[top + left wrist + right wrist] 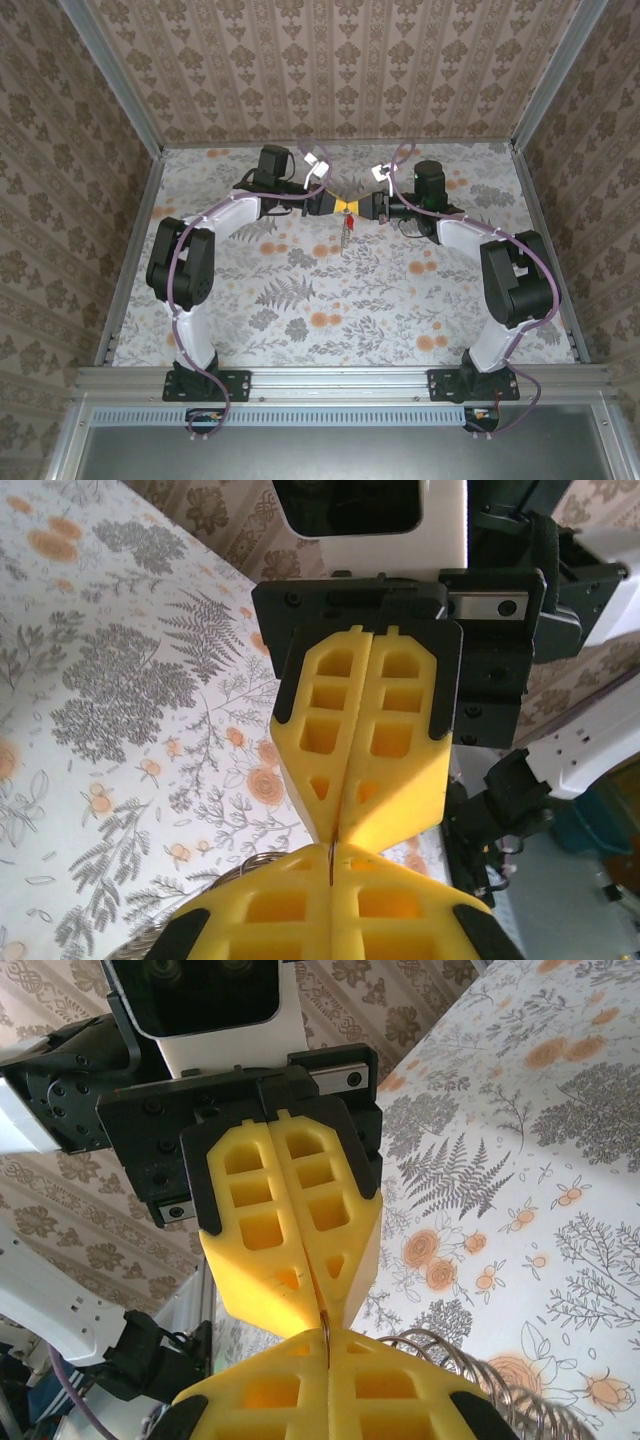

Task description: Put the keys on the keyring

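Note:
Above the middle of the table my left gripper [340, 206] and right gripper [353, 207] meet tip to tip. Each pair of yellow fingers is shut on a thin grey metal edge, the keyring [325, 1324], which runs from one pair into the other. In the left wrist view that keyring [330, 858] sits in the seam of my left gripper [332, 854], and the right gripper [338, 830] faces it. The red-headed key [349, 222] hangs just below the fingertips. A coil of silver wire [450, 1355] sticks out beside my right gripper [328, 1338].
The floral tablecloth [300, 300] lies under both arms. Patterned walls [330, 70] close the back and both sides, and a metal rail [340, 380] runs along the near edge. The wire coil [245, 865] also pokes out below my left fingers.

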Controlling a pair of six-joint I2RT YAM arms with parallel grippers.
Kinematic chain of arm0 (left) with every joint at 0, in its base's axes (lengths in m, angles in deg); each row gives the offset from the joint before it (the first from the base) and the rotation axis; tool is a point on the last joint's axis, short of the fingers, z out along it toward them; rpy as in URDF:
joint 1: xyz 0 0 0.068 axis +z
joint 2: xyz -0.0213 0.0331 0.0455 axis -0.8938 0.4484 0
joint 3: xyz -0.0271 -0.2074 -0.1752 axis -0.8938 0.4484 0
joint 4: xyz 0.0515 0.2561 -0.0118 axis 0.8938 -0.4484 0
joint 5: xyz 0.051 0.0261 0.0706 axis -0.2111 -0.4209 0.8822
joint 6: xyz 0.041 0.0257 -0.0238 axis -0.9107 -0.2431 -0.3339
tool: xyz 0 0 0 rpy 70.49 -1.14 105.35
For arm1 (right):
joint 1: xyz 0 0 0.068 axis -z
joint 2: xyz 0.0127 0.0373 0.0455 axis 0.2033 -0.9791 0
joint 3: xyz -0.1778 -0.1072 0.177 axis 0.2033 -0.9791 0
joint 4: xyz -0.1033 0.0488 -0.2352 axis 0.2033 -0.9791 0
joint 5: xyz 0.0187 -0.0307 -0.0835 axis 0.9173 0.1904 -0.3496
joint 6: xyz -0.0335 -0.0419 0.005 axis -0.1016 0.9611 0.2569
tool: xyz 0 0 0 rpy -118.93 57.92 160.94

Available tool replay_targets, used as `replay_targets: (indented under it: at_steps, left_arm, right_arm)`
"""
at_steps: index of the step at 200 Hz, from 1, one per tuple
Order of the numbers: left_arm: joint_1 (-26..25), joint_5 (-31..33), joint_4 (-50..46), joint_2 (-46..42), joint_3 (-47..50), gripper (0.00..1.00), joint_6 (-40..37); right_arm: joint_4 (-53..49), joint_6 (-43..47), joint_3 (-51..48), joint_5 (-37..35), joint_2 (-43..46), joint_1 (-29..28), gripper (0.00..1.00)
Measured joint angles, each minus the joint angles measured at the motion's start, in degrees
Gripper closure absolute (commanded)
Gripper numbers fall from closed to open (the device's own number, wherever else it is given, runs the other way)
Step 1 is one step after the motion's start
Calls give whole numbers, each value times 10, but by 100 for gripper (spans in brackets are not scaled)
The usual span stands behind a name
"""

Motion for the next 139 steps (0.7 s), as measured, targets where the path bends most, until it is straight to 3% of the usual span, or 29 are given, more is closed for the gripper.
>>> replay_targets:
  at_steps: [10, 19, 74, 139]
  left_arm:
    - [-1, 1, 3, 0, 0, 100, 0]
    - [-1, 2, 3, 0, 0, 100, 0]
    - [-10, 39, 92, -9, 56, 100, 57]
    - [-5, 74, 256, -17, 112, 100, 191]
  right_arm:
    - [0, -4, 0, 0, 0, 1, 100]
    - [0, -5, 0, 0, 0, 1, 87]
    - [37, -38, -26, -20, 7, 10, 56]
    - [102, -54, -125, -119, 82, 29, 50]
